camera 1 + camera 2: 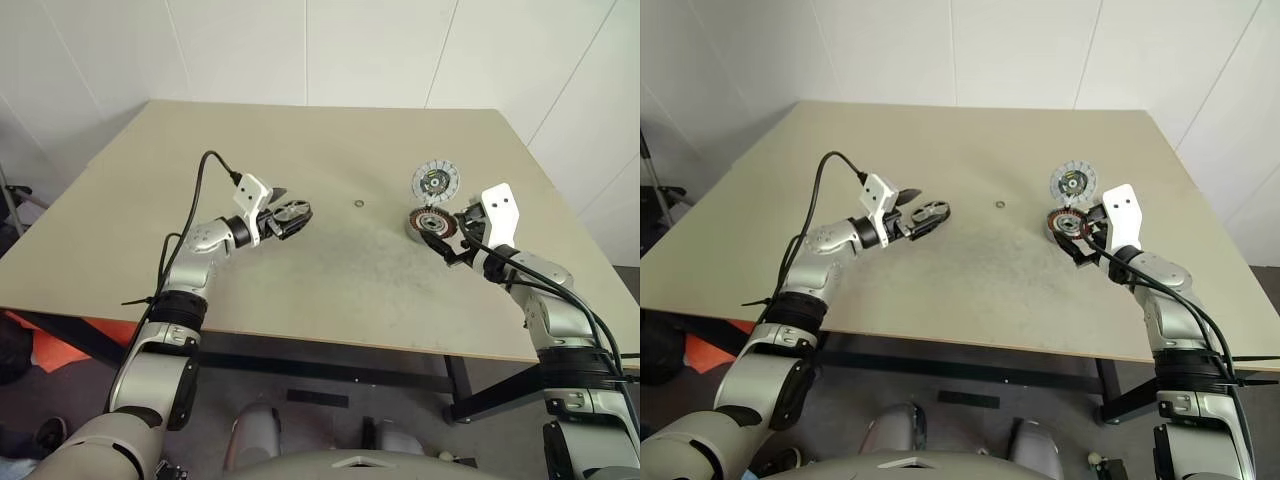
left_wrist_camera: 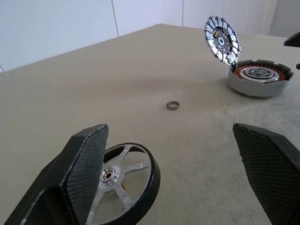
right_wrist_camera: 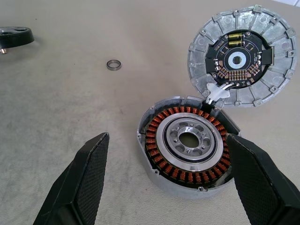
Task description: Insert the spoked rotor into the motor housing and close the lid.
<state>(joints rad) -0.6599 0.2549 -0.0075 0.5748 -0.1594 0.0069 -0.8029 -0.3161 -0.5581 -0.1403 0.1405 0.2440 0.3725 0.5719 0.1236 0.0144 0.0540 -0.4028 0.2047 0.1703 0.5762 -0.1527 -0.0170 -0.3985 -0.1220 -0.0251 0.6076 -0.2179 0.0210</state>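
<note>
The spoked rotor [image 2: 124, 180], a dark ring with silver spokes, rests above the table against the inner face of one finger of my left gripper [image 1: 292, 212]. That gripper is open, its other finger far from the rotor. To the right stands the motor housing [image 3: 187, 145], with copper windings around a silver centre. Its round lid [image 3: 241, 56] is swung open and stands up behind it. My right gripper [image 1: 447, 235] is open just in front of the housing, one finger to each side, touching nothing.
A tiny loose washer ring [image 1: 358, 205] lies on the beige table [image 1: 300, 140] between the two grippers. The table's right edge runs well to the right of the housing. White walls close off the back.
</note>
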